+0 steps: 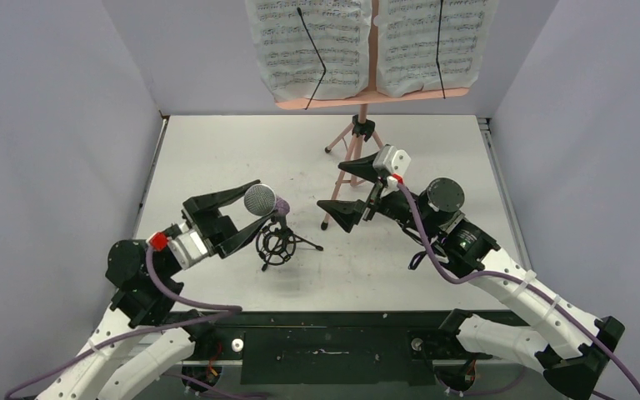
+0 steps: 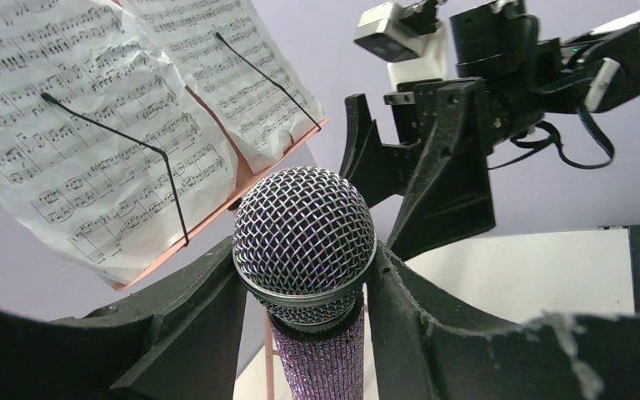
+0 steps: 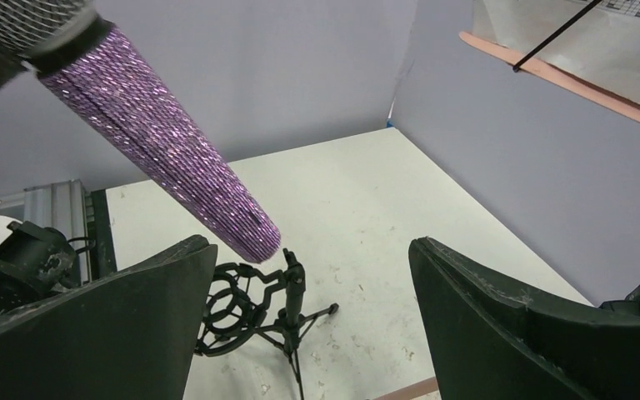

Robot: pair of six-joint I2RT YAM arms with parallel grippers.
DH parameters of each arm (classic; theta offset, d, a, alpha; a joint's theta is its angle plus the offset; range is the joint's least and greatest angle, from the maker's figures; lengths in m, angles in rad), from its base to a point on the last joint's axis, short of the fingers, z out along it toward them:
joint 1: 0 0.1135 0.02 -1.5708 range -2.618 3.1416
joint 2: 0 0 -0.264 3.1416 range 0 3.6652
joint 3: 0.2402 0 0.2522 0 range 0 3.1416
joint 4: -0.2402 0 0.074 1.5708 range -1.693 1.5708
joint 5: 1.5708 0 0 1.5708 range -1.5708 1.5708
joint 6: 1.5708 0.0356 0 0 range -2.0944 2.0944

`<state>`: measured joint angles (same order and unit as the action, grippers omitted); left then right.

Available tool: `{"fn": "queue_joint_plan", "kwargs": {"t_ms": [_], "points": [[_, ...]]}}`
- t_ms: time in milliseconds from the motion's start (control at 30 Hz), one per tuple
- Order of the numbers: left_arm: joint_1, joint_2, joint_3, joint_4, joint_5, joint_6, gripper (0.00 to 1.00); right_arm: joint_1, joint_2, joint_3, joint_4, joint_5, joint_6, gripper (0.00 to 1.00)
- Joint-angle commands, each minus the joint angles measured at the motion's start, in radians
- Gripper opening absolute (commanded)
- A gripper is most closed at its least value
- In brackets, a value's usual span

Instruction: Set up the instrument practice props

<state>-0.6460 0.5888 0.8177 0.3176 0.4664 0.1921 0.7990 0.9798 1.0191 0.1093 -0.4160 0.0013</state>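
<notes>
The silver-headed purple microphone [image 2: 304,242] is clamped in the left pincer [image 2: 303,287], tilted, its tail just above the black shock-mount tripod [image 3: 254,312] on the desk [image 1: 217,150]. The right pincer [image 1: 352,185] gapes empty. Next, likely: lower the tail into the ring.

Left end effector [image 1: 252,208] clasps microphone [image 1: 260,200] above black tripod mount [image 1: 277,244]. Right end effector [image 1: 348,190] gaping beside pink music stand [image 1: 363,110]; two sheet-music pages [image 1: 312,46] on it.
</notes>
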Motion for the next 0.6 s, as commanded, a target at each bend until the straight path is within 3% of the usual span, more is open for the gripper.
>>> {"fn": "queue_joint_plan", "kwargs": {"t_ms": [0,267,567], "points": [[0.003,-0.112,-0.02,-0.059,0.05,0.078,0.0,0.002,-0.012,-0.019,0.014,0.019,-0.026,0.9],[0.003,-0.276,-0.035,-0.214,0.048,0.054,0.0,0.002,-0.001,-0.031,0.012,0.03,-0.015,0.9],[0.003,-0.307,-0.126,-0.177,0.09,-0.007,0.0,0.002,0.012,-0.036,0.014,0.027,-0.011,0.9]]}}
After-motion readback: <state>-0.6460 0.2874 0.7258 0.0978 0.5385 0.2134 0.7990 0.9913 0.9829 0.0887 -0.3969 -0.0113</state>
